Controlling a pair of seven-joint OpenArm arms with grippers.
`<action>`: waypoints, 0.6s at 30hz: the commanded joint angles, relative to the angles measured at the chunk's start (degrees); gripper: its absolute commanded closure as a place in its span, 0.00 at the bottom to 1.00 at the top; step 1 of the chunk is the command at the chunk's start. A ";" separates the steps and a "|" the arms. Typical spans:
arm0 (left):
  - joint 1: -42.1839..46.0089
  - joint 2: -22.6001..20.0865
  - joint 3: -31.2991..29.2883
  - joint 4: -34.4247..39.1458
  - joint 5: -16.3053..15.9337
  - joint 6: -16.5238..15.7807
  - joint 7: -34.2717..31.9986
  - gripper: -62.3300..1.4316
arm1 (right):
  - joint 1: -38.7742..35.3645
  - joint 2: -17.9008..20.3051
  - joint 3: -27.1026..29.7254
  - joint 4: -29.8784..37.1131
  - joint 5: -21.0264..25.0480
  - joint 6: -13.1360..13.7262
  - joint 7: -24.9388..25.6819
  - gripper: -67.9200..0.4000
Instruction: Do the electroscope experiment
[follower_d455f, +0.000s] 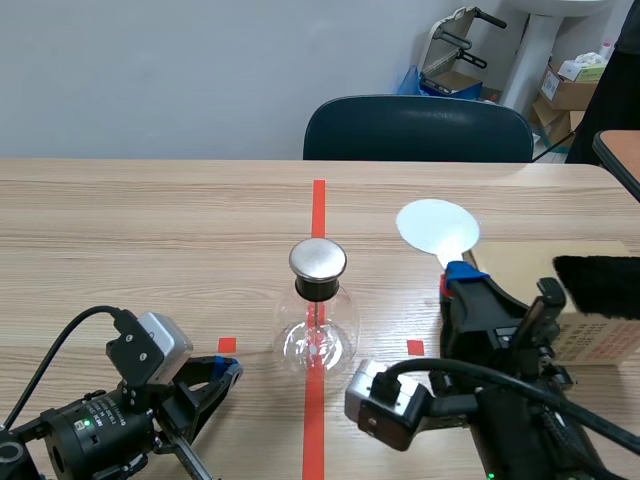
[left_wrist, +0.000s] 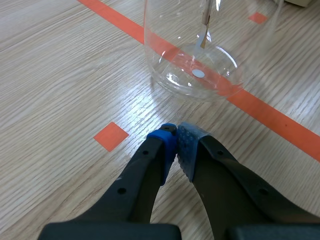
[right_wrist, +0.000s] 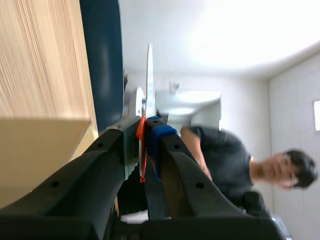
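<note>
electroscope (follower_d455f: 318, 320) stands upright mid-worktop (follower_d455f: 150, 240), on the long orange-red tape line (follower_d455f: 318, 200). Clear round glass body, black stopper (follower_d455f: 318, 289), flat brushed-metal cap (follower_d455f: 318, 259), thin rod (left_wrist: 205, 22) hanging inside. left claw (follower_d455f: 228, 368) sits low on the worktop near the glass, fingers closed together, nothing in them. right claw (follower_d455f: 458, 280) is clamped on the orange-red handle (right_wrist: 142, 145) of a white disc paddle (follower_d455f: 437, 228); the disc is beside the cap, not touching. cardboard box (follower_d455f: 600, 335) with black fur (follower_d455f: 598, 285) on top sits next to the right arm.

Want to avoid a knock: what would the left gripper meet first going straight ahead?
Probably the glass flask, standing ahead of the shut left gripper; only bare table lies between them.
</note>
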 joint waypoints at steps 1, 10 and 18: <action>0.57 0.44 0.09 0.72 -0.35 -0.13 -0.81 0.91 | 0.04 0.90 0.42 1.77 -0.22 -0.83 1.51 0.98; 0.57 0.44 0.09 0.72 -0.35 -0.13 -0.81 0.91 | 0.04 0.90 0.37 1.77 -0.24 -0.37 11.91 0.98; 0.57 0.44 0.09 0.72 -0.35 -0.13 -0.81 0.91 | 0.02 0.90 0.37 1.75 -0.24 -0.11 18.99 0.98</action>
